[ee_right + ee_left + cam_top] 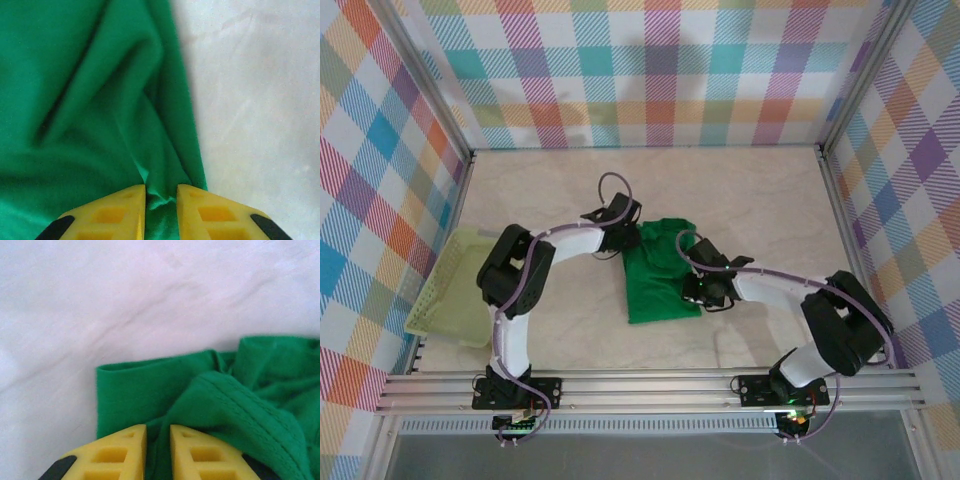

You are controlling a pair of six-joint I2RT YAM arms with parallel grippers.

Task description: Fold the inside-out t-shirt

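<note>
**Both end effectors at the green shirt**

The inside-out t-shirt (660, 275) lies bunched mid-worktop (750, 190). The right end effector (161, 192) pinches a puckered fold at the shirt's right edge. The left end effector (158, 432), at the far-left corner, has cloth in its narrow gap; I cannot tell whether it clamps.

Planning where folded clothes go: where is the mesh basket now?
Top view: the basket sits at the table's left edge, just left of the left arm's elbow, well apart from the green t-shirt at centre.
</note>
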